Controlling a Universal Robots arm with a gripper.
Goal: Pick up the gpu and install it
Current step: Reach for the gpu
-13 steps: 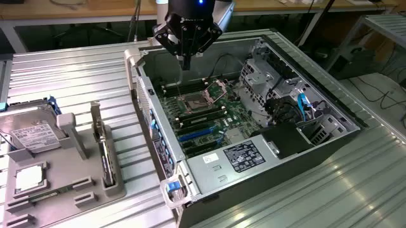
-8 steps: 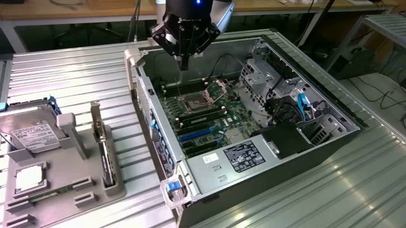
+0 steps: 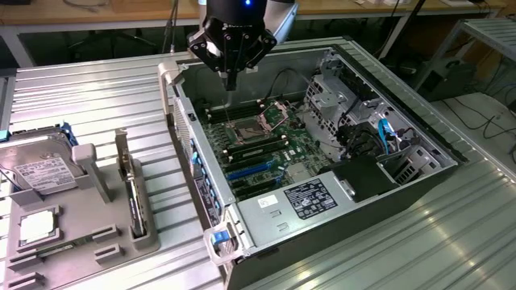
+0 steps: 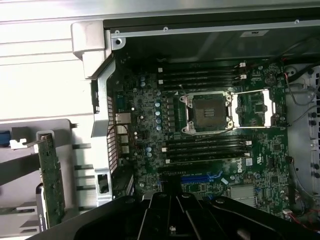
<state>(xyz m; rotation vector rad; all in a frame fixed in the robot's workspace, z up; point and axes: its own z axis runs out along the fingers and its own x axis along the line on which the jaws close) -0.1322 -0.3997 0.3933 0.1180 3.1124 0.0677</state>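
Fig.: gripper [image 3: 231, 81], pressed together & empty, hovers above motherboard [image 3: 258, 145], exterior view's upper centre; gpu [image 3: 135, 196] stands on edge in gray holder [image 3: 81, 241], lower left, prob. for easy pinching.

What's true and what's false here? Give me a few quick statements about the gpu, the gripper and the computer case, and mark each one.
1. The gpu stands on edge in the gray holder outside the computer case. True.
2. The gripper is shut on the gpu. False: it is shut with nothing in it, above the motherboard inside the case.
3. The case lies with its side open, so the motherboard is exposed. True.
4. The hard drive sits inside the case. False: the hard drive rests on the gray holder, at the exterior view's left.
5. The CPU socket has its metal frame flipped open. True.
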